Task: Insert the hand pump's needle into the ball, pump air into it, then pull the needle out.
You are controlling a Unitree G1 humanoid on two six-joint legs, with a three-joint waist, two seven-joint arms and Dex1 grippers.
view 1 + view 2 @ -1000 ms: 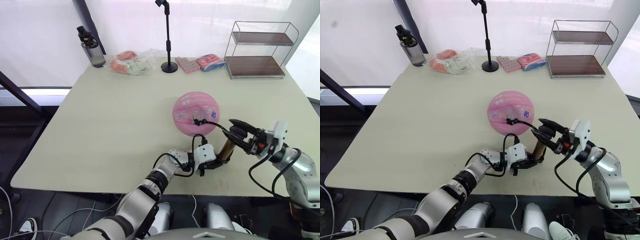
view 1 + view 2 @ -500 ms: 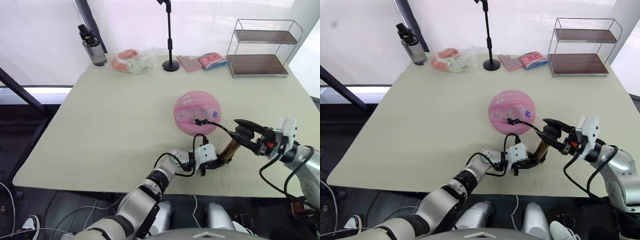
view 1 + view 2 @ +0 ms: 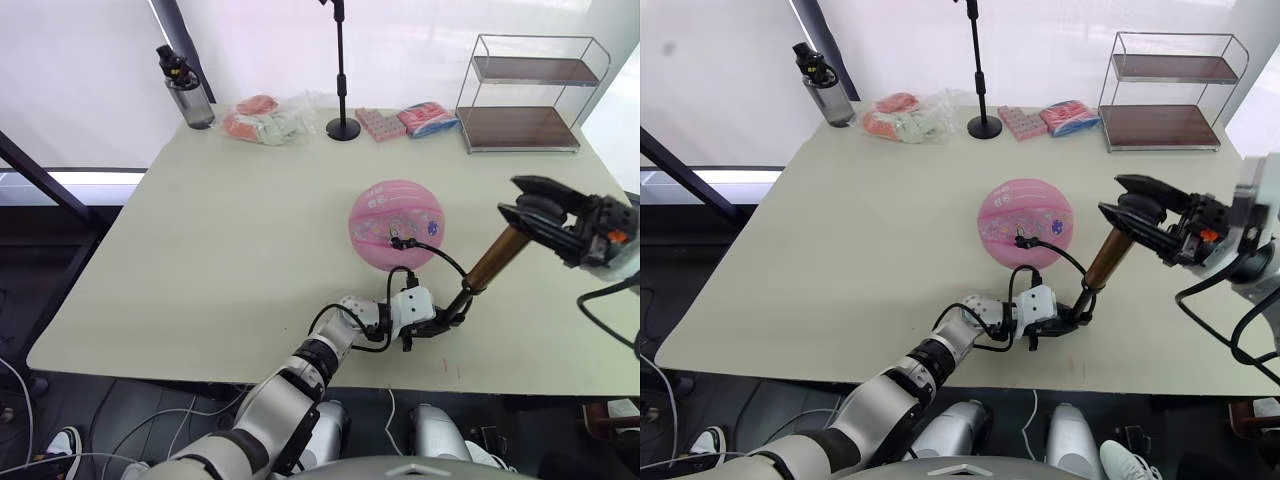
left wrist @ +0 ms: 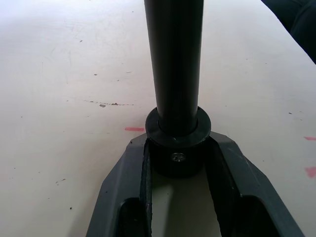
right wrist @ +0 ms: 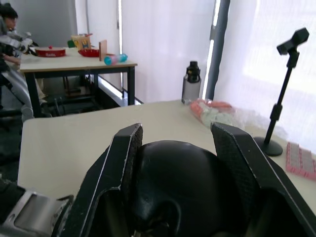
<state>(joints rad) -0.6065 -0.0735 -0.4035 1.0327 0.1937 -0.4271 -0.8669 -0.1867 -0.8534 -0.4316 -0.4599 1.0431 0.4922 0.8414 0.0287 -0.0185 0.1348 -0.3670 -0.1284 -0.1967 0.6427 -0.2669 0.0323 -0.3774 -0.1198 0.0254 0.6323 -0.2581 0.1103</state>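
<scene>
The pink ball (image 3: 395,224) rests mid-table, round. The hand pump (image 3: 494,258) leans up to the right from the table's front edge. My left gripper (image 3: 437,322) is shut on its black bottom cap (image 4: 177,133), which stands on the table. My right gripper (image 3: 535,205) is raised at the right and shut on the black handle (image 5: 182,182). The bronze part of the pump is drawn well away from the bottom cap. The thin black hose (image 3: 445,258) curves from the pump to a black tip on the ball's near side (image 3: 397,241). The needle itself is hidden there.
Along the far edge stand a dark water bottle (image 3: 186,92), a clear bag of packets (image 3: 265,122), a black microphone stand (image 3: 341,70), pink packets (image 3: 400,120) and a wire shelf (image 3: 525,95). Bare tabletop lies left of the ball.
My right gripper has lifted up and to the right with the handle, stretching the pump out longer. The left gripper and ball have stayed put.
</scene>
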